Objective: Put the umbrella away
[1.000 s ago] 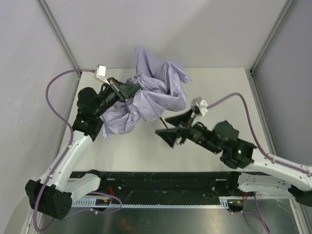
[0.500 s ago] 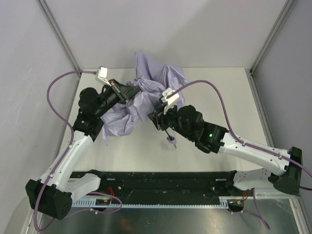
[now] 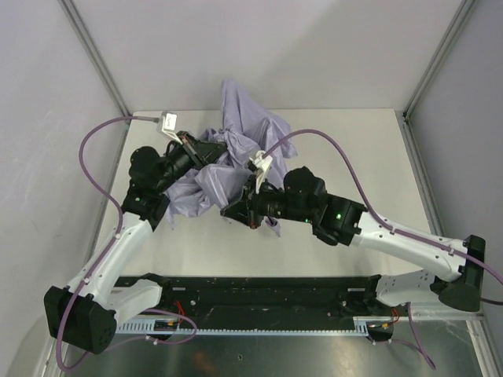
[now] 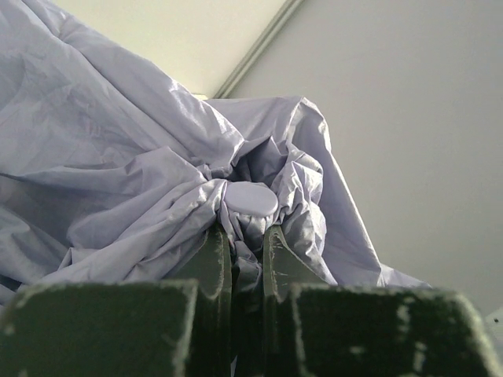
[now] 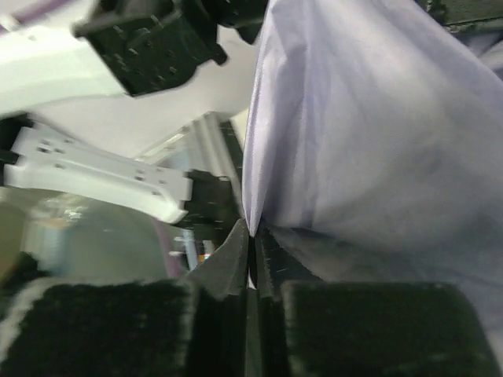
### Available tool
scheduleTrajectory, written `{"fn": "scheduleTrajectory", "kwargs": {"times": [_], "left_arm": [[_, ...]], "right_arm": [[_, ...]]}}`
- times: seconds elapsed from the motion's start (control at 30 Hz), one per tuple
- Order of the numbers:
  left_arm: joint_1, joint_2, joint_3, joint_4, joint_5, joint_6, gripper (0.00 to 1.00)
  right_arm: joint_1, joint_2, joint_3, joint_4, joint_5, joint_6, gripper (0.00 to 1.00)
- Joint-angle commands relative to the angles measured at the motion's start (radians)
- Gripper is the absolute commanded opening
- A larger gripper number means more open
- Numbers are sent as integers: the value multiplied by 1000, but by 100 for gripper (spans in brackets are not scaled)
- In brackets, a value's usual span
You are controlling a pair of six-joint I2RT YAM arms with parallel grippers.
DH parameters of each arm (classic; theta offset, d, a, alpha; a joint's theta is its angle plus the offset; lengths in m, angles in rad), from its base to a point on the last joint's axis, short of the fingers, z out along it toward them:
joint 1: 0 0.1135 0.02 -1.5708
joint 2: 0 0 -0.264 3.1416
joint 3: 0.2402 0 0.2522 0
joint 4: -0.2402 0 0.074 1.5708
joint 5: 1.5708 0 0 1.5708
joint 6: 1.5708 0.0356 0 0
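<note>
- Grey walls (image 3: 275,47) are closing in a pale table (image 3: 354,149) in the top view. The umbrella (image 3: 244,129) is held up crumpled above the far middle of the table, between the two arms.
- From above, the left gripper (image 3: 212,147) is reaching in from the left with a bent elbow. The right gripper (image 3: 236,210) is stretching low across from the right, to the near edge of the canopy.
- From the left wrist, the left gripper (image 4: 245,255) is pinching bunched fabric just under the round cap (image 4: 251,198), with its jaws almost pressed together.
- From the right wrist, the right gripper (image 5: 251,247) is pressing its jaws together on a thin edge of the canopy (image 5: 377,118).
- I judge the step to be gathering the loose fabric. The right arm should be drawing its edge gently toward the left grip, which should be serving as the anchor. Such a thin pinch may be slipping easily.
</note>
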Motion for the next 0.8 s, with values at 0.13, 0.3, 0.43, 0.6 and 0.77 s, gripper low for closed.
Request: {"fn": "scheduleTrajectory", "kwargs": {"times": [0.13,0.3,0.43,0.6,0.77], "left_arm": [[5,-76,-68,332,235,1,0],[6,-116,-109,354,305,42,0],[5,-132,-124,358,336,81,0],[4,-130,-119,364,388,95,0],[3,-131,-101,369,468,102,0]], "right_arm": [[-213,25,49,90,-481,287,54],[-255,-154,48,-75,-541,111,75],[-271,-300,48,-274,-466,-15,80],[-299,-402,47,-419,-262,-57,81],[-309,-417,47,-497,60,-129,74]]}}
